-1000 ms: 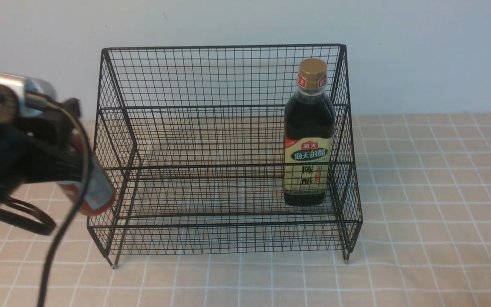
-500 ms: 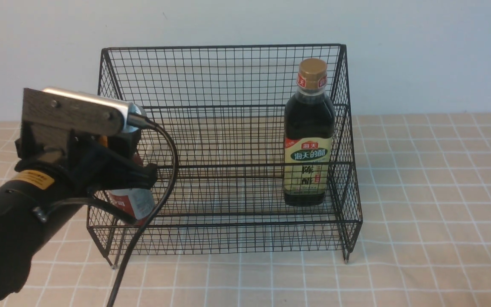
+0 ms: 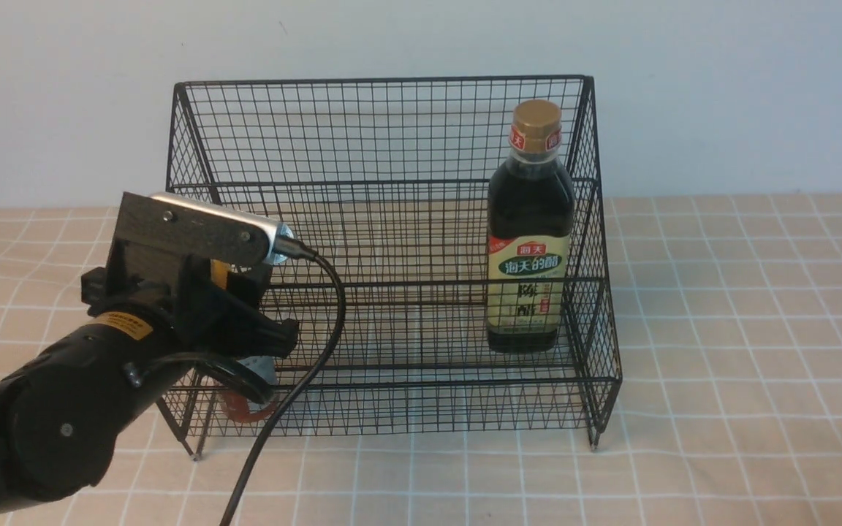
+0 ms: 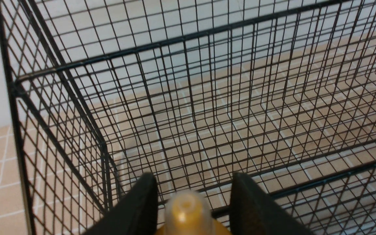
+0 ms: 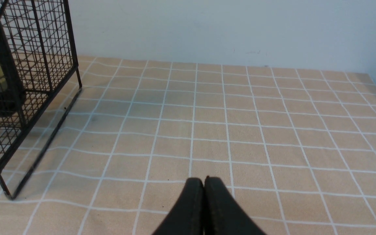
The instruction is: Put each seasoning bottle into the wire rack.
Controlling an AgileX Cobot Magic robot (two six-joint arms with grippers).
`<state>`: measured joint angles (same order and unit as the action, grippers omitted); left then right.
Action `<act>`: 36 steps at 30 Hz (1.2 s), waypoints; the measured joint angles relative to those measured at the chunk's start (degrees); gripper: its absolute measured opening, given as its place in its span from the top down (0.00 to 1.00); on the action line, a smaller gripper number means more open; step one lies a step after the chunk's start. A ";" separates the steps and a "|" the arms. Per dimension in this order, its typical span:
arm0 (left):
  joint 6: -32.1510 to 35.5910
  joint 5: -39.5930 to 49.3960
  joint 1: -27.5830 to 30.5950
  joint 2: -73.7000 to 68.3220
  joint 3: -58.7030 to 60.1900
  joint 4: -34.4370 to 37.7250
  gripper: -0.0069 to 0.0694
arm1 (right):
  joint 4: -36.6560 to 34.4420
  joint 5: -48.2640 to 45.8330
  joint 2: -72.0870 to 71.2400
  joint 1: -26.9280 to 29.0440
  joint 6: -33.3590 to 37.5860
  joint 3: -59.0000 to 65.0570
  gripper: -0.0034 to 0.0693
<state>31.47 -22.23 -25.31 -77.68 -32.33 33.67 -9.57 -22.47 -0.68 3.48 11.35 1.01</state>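
The red sauce bottle (image 3: 245,398) sits low at the left front corner of the wire rack (image 3: 392,131), its red base showing through the front mesh on the lower tier, with most of its body hidden behind the left gripper (image 3: 260,321). From the left wrist view its yellow nozzle cap (image 4: 186,212) stands between the two black fingers (image 4: 142,202) of that gripper, with a gap on each side of the cap; whether the fingers lower down press on the body of the bottle cannot be told, so it is unclear whether this claw is grasping or released. The black left arm (image 3: 48,416) reaches in from the left front of the rack, and a black cable (image 3: 297,387) loops from the wrist camera down across the front of the rack.

The tall dark vinegar bottle (image 3: 531,234) stands upright inside the rack near its right side, gold cap up, cream-green label facing forward, well apart from the sauce bottle.

The rack stands on a tan checked tablecloth (image 3: 742,351) with its tall back toward a pale wall (image 3: 721,88).

The right gripper (image 5: 204,186) is clenched, its two dark fingers pressed together with nothing between them, over the cloth to the right of the rack, whose right side (image 5: 28,65) shows in the right wrist view.
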 joint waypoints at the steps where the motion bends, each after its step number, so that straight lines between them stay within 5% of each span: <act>1: 0.00 0.74 0.00 0.00 0.00 0.19 0.46 | 0.00 0.00 0.00 0.00 0.00 0.00 0.97; 7: 0.96 3.42 0.00 3.45 -0.13 3.34 0.32 | 0.00 0.00 0.00 0.00 0.00 0.00 0.97; 16: 5.63 19.99 0.00 13.08 -4.99 8.43 0.33 | -0.06 0.00 0.00 0.00 0.00 0.00 0.97; 21: 5.57 32.32 0.00 17.40 -7.63 8.87 0.43 | -0.06 0.00 0.00 0.00 0.00 0.00 0.97; 27: -0.48 50.31 0.00 25.23 -8.88 5.97 0.86 | -0.06 0.00 0.00 0.00 0.00 0.00 0.97; 36: -15.30 62.75 0.00 36.41 -8.85 -8.87 0.92 | -0.06 0.00 0.00 0.00 0.00 0.00 0.97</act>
<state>16.17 40.52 -25.31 -41.27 -41.18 24.80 -9.63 -22.47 -0.68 3.48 11.35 1.01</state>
